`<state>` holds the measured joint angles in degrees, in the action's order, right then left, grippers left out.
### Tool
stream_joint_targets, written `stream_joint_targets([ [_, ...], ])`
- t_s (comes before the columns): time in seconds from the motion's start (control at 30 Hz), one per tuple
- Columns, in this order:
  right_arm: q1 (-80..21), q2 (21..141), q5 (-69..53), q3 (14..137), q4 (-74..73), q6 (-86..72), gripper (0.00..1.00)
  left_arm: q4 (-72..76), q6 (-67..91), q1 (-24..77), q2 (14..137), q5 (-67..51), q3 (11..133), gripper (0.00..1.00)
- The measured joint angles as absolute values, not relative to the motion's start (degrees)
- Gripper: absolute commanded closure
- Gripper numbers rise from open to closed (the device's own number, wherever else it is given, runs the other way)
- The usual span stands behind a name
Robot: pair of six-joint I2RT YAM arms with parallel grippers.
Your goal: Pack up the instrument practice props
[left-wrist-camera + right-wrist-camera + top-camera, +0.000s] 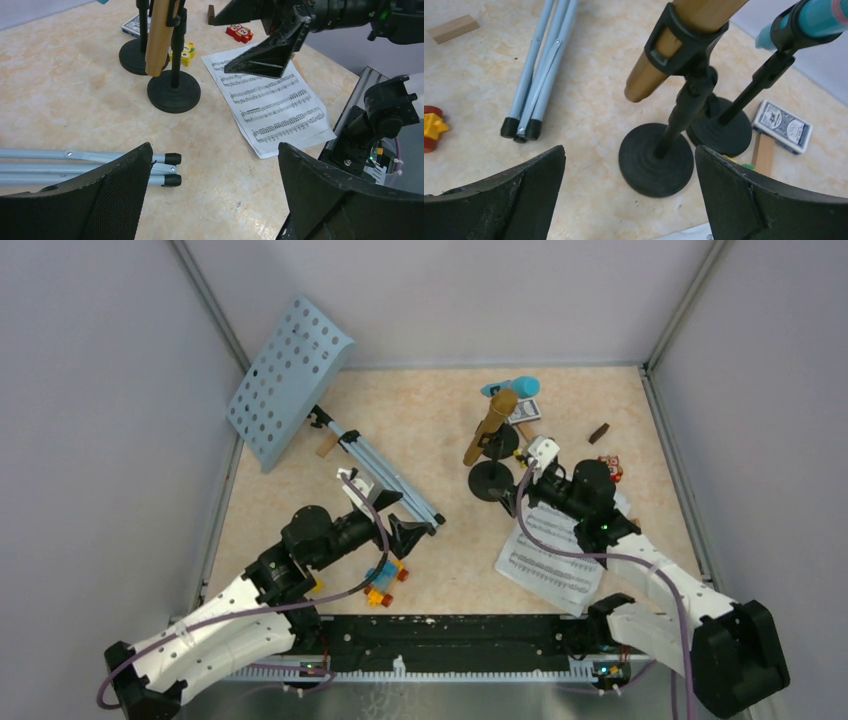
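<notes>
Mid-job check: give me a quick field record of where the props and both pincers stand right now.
left pincer: open, empty, by the tripod legs' rubber feet
right pincer: open, empty, facing the nearer mic holder
music rack: far left corner, tilted
gold microphone: clipped in the nearer mic holder, slanted
blue microphone: clipped in the farther mic holder
sheet music: flat on the table, partly under the right arm
toy-block car: near edge, beside the left arm
</notes>
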<state>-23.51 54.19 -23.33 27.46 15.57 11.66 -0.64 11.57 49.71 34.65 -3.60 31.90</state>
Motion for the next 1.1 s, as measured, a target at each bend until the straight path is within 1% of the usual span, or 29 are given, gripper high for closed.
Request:
stream_joint_targets([
  [0.2,-17.8,63.1,-29.3,28.5,26.0,16.4,0.02,-0.1,10.3,49.7,35.1,-5.2,31.5,0.04],
  [0.37,-16.4,70.7,-33.1,34.2,27.6,22.1,0.04,-0.5,9.3,49.7,34.7,-5.4,31.5,0.07],
  [0.6,-13.8,77.9,-39.3,41.5,27.2,28.0,0.05,-0.5,8.6,49.7,32.7,-5.4,31.5,0.09],
  [0.87,-12.8,84.1,-46.1,48.8,22.7,32.7,0.2,-1.0,7.7,49.7,32.6,-6.4,31.5,0.09],
  [1.0,-12.8,85.6,-48.7,49.1,21.9,33.7,0.33,-1.3,7.3,49.7,32.8,-6.5,31.5,0.08],
  [1.1,-12.8,87.5,-50.1,50.8,20.3,34.6,0.46,-1.5,7.0,49.7,33.2,-6.7,31.5,0.08],
])
